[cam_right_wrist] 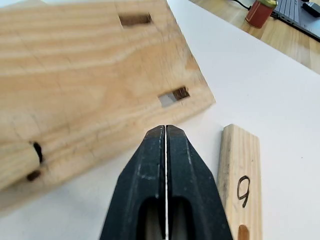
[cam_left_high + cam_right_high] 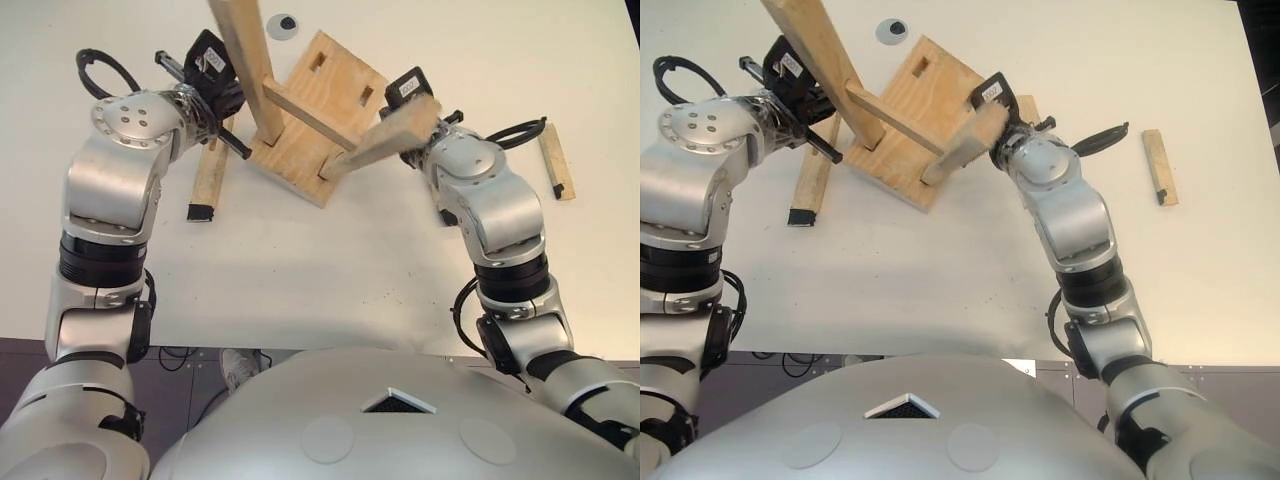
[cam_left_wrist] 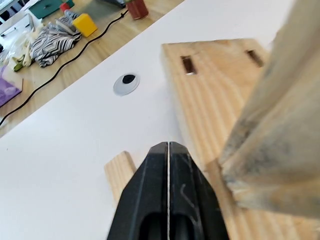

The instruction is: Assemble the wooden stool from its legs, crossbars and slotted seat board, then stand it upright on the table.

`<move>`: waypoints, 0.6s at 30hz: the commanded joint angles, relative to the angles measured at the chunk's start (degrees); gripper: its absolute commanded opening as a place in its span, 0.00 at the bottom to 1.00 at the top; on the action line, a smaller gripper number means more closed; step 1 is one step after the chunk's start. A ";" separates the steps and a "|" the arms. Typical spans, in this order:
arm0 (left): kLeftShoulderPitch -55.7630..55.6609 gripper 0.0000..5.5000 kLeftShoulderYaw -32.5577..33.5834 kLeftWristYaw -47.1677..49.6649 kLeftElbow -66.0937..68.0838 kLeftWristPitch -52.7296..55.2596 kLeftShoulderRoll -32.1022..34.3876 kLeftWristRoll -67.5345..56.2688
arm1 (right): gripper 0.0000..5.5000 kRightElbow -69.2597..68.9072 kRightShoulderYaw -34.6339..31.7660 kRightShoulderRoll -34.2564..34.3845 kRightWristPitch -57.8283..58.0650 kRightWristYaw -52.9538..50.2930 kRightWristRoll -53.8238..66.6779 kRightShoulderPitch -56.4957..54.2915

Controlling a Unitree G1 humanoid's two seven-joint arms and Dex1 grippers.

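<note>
Left end effector [image 3: 168,148] closed, empty — right end effector [image 1: 165,129] likewise | seat board [image 2: 335,85] between | loose leg [image 2: 556,160] far right

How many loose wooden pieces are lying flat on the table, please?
3: a left piece beside the seat board, a far-right piece lying apart, and a numbered piece by the right end effector; more may be hidden.
</note>
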 commanded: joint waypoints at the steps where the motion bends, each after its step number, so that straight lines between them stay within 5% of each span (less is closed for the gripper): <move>1: -0.51 0.00 0.54 1.34 3.06 -1.97 -2.59 0.37 | 0.00 -2.45 -1.57 0.64 0.70 1.74 1.45 -4.68; 10: -10.20 0.00 1.74 4.72 26.71 -12.50 -12.38 1.91 | 0.00 -5.98 8.09 -5.33 3.09 11.83 3.09 -6.49; 18: -21.41 0.00 4.66 5.76 51.22 -26.80 -18.51 2.52 | 0.00 -5.46 13.02 -4.13 1.61 16.10 4.59 -9.61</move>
